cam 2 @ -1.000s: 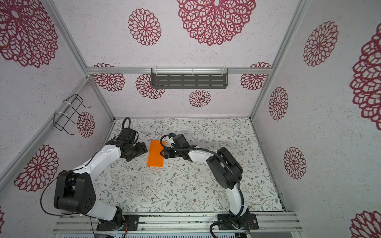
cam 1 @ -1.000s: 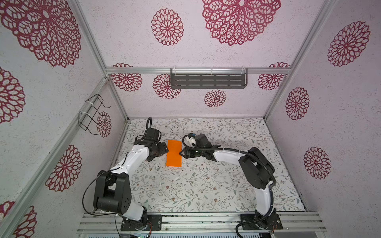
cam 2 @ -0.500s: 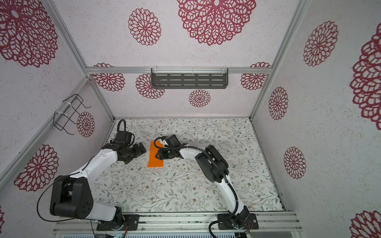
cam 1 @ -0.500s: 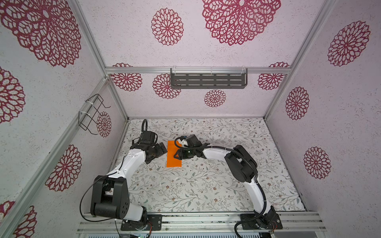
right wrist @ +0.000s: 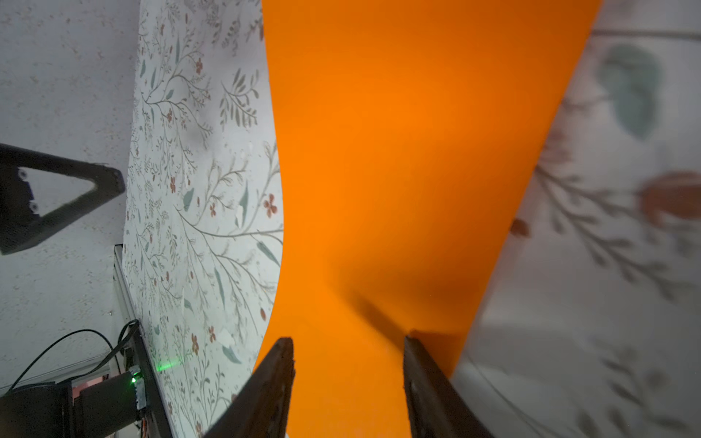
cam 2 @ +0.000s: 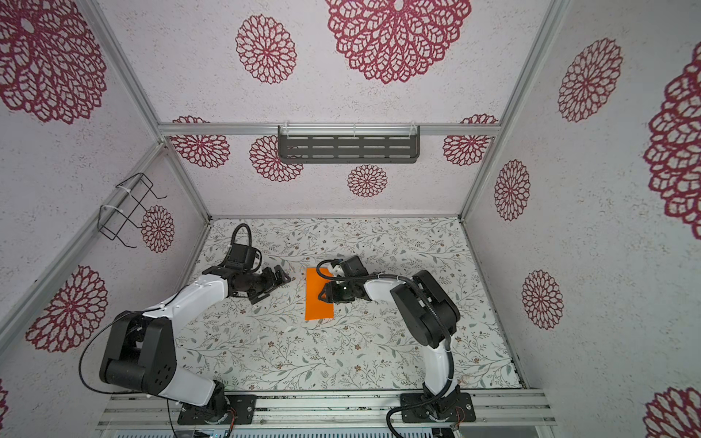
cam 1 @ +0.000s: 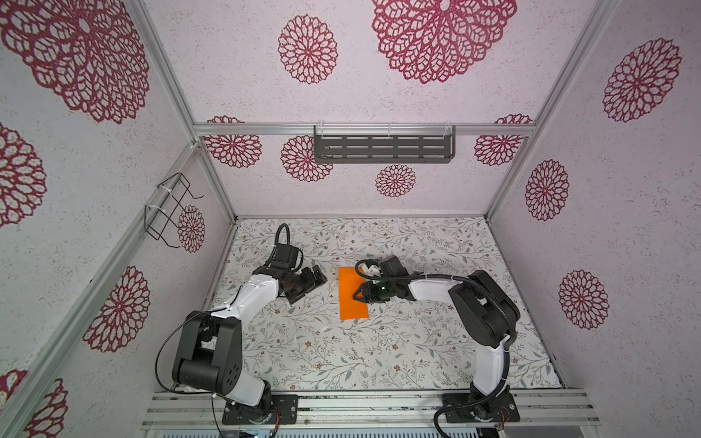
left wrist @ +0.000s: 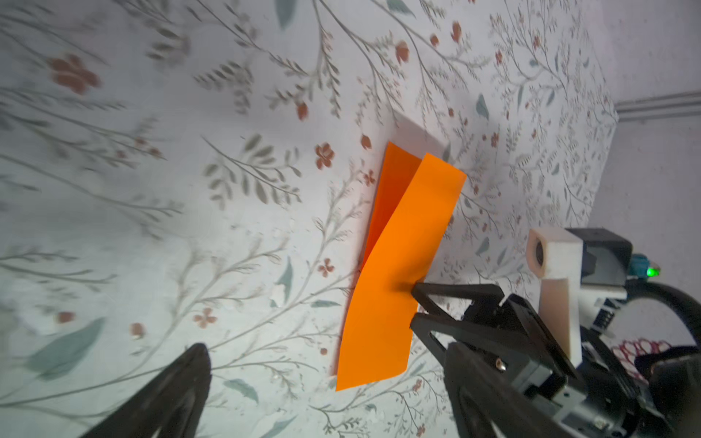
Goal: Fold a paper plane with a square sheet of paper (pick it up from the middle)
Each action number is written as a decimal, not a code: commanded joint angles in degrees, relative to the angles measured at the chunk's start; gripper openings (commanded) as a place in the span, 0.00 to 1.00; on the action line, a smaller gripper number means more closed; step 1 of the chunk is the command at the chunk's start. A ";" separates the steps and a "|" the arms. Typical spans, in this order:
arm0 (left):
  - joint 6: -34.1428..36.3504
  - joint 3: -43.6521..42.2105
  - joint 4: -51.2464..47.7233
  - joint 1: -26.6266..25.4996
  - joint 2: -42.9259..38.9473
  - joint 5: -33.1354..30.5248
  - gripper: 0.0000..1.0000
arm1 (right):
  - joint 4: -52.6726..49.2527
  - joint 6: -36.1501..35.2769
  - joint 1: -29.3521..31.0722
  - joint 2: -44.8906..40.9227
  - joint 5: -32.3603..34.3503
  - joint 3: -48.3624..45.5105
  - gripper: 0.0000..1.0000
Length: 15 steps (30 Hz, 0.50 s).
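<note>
Floral-print table (cam 1: 379,360), pink walls (cam 1: 569,170) with red rosettes.

Paper (cam 1: 351,309): orange, near the centre of both top views, lying on the table and already doubled into a narrow rectangle. Its long axis runs up-down the frame. Left wrist view shows two layers (left wrist: 402,242). The upper one is bowed and stands off the lower at the far end. Which long edge carries the crease: cannot tell.

Right tool (cam 1: 358,292): at the paper's right long edge, about mid-length, so the paper lies directly to its left in the top views. Its two fingers are partway apart. One fingertip (left wrist: 417,292) rests on the upper layer, the other sits at the edge just below. A clear gap shows between them in the right wrist view, with orange (right wrist: 398,151) filling it. Judged: straddling the edge, no firm pinch yet.

Left tool (cam 1: 311,286): spread wide, holding nothing, left of the paper and apart from it, aimed toward its left long edge.

Judged: the right arm is the nearer, and the next move depends on that mid-edge contact.

Writing: no brand, label or text legible anywhere. Only a green light (left wrist: 651,271) on the right arm's wrist and another at the left arm's base.
</note>
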 commanded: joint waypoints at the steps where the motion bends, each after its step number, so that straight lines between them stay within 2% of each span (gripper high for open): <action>1: -4.31 -1.22 6.92 -2.96 2.08 5.42 0.99 | -1.91 -1.72 -0.69 -4.68 -0.06 -1.60 0.50; 5: -7.78 -2.36 11.12 -5.48 4.05 6.36 0.99 | 5.05 3.22 -1.74 -7.69 0.09 -3.01 0.50; 8: -9.80 -3.25 13.51 -6.39 5.00 7.48 0.99 | 8.03 5.94 -2.49 -6.10 0.05 -2.83 0.47; 15: -12.72 -3.72 16.79 -8.24 8.88 10.94 0.86 | 11.08 9.83 -3.64 -1.16 0.78 -1.64 0.42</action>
